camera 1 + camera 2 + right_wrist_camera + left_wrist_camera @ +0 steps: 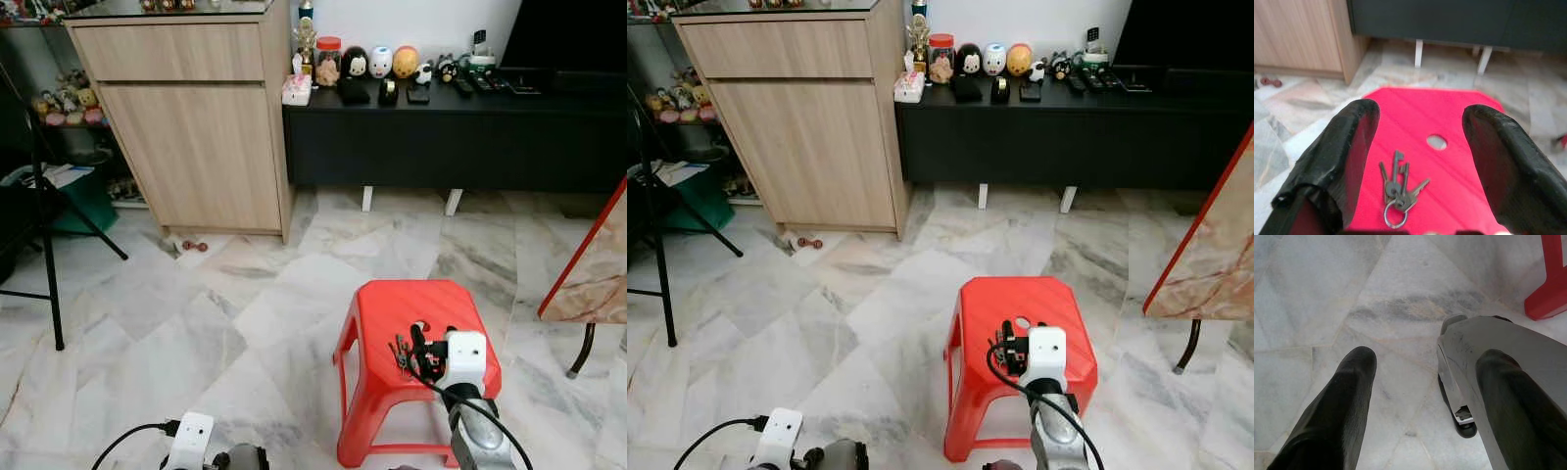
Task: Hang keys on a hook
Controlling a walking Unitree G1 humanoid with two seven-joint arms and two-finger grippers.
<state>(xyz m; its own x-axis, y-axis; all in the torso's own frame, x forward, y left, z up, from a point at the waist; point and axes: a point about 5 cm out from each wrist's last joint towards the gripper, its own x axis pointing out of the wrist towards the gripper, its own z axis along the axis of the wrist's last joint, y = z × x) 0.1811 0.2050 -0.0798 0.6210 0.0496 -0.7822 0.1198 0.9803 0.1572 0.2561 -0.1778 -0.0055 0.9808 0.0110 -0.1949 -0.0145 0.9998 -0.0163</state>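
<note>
On red stool [1449, 122]: keys [1397, 192] btwn fingers of right end effector [1420, 147], spread wide, not touching.

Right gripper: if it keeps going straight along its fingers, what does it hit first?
Most likely the black cabinet ahead. The right gripper is open above the red stool, with the keys lying between its fingers on the seat. Depth is hard to judge; slightly off, it would meet the seat itself.

Our right arm reaches forward at about 5 o'clock in the head view, right gripper [1418, 161] with fingers spread wide, angled only slightly downward. Our left arm hangs low at 7 o'clock, left gripper [1422, 401] fingers also parted.
</note>
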